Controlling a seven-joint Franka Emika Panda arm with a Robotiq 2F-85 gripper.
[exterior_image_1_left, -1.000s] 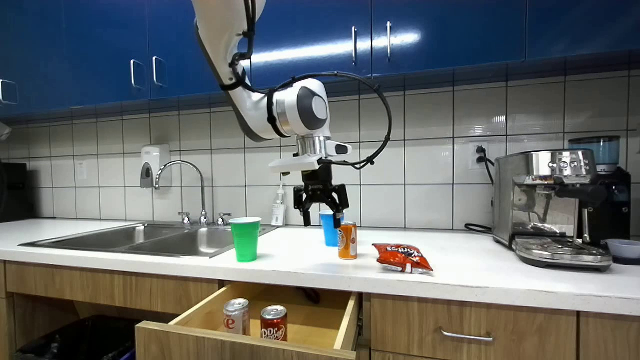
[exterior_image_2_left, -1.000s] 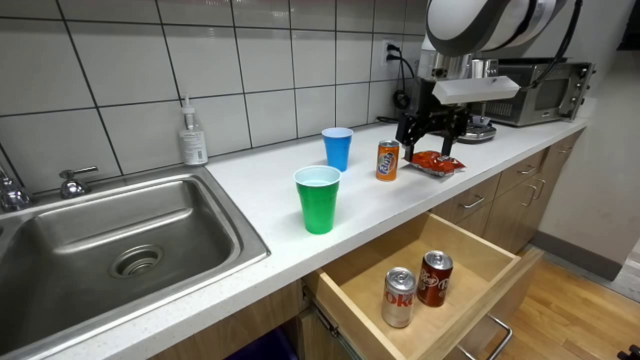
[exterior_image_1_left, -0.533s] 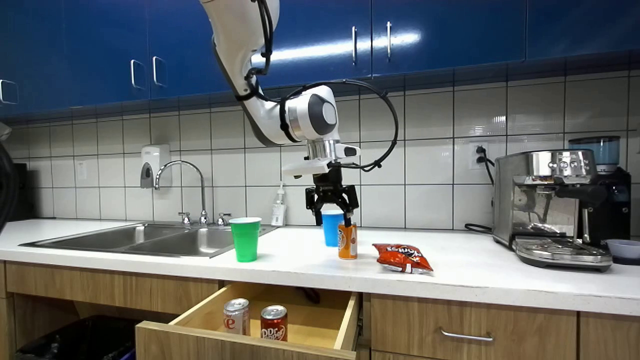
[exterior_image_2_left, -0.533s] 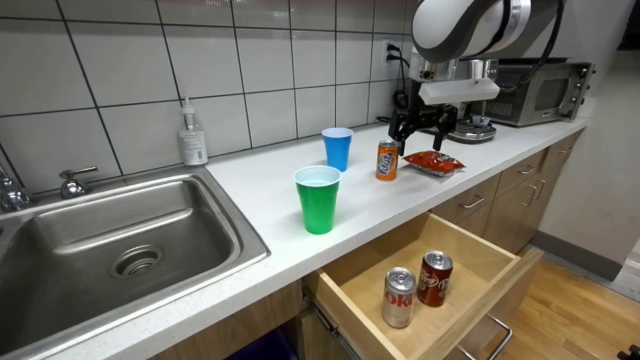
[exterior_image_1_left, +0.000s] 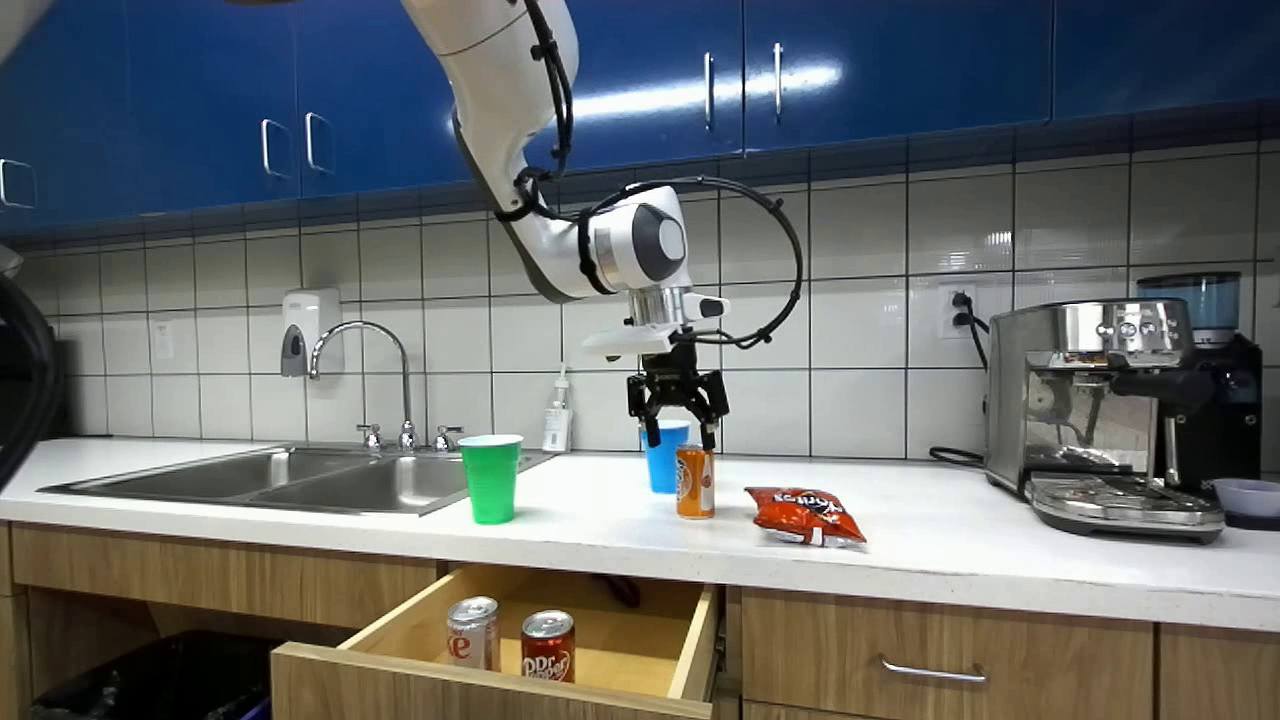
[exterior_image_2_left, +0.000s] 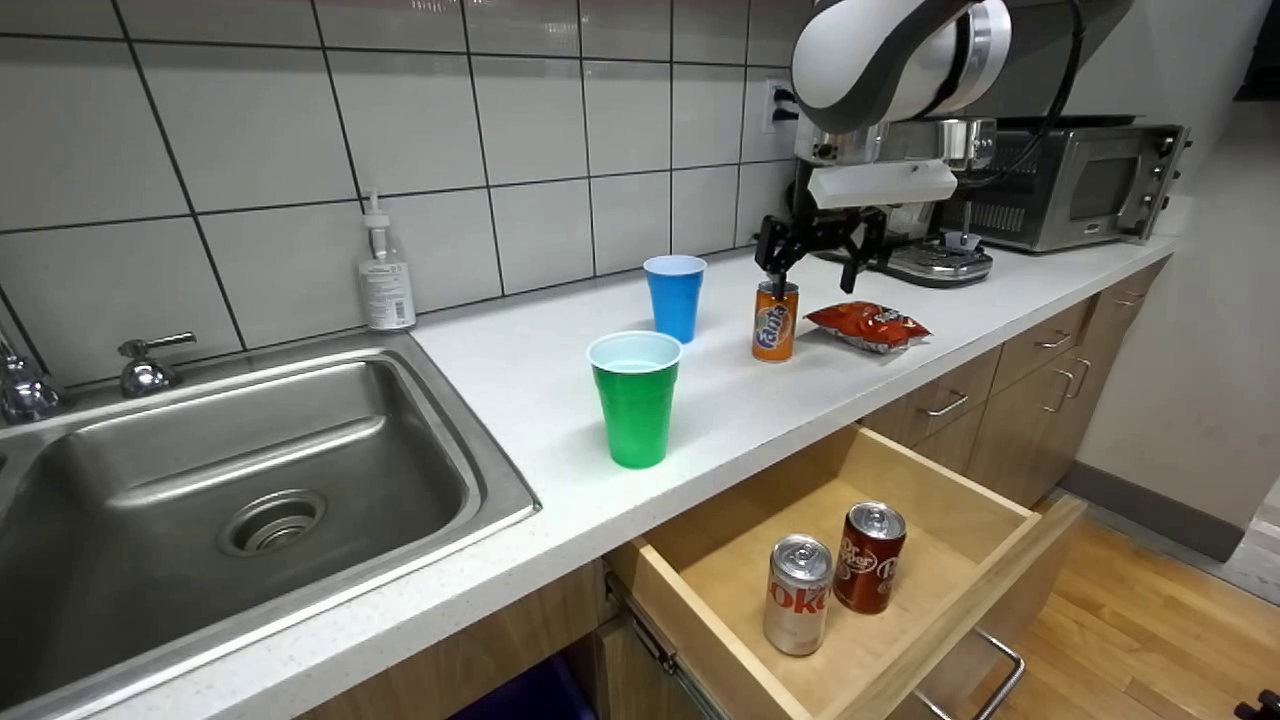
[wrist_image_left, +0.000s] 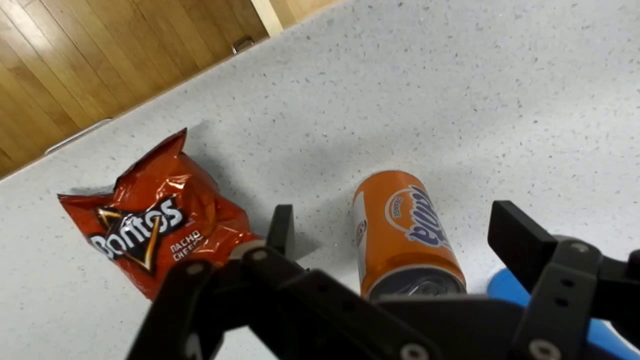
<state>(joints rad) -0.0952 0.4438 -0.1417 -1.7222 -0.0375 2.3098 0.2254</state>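
Hangs with an empty, wide-stretched gripper (exterior_image_2_left: 813, 288) near the orange can (wrist_image_left: 406, 232), standing on the counter (wrist_image_left: 345, 95) and not yet grabbed, with a red chip bag (wrist_image_left: 167, 220) at its nine o'clock in the wrist view.

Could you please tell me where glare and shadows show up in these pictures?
In an exterior view, a white streak of glare crosses the blue cabinets; in the wrist view, highlights glint on the chip bag, and soft shadows fall on the counter beside it and the orange can.
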